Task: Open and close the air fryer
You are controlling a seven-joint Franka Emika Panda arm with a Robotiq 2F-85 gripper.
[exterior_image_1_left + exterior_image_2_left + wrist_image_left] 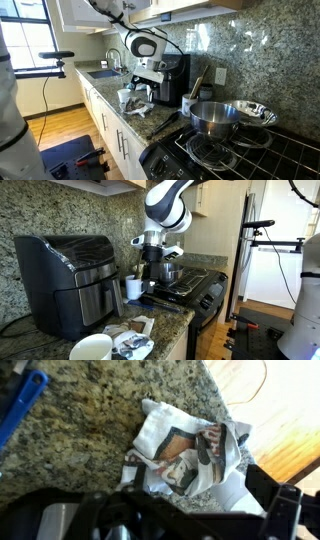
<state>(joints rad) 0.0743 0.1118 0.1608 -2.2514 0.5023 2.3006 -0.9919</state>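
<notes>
One air fryer [68, 275] stands at the frame's left on the counter [176, 326], its drawer shut. The gripper [150, 270] hangs mid-frame near a white mug [133, 287]. It should likely swing left and meet the drawer handle squarely. In the wrist view the jaws look spread wide and hold nothing.

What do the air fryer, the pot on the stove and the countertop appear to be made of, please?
Air fryer: probably glossy black plastic, showing reflections. Pot: likely polished steel, mirror-bright. Countertop: speckled stone, seemingly granite.
</notes>
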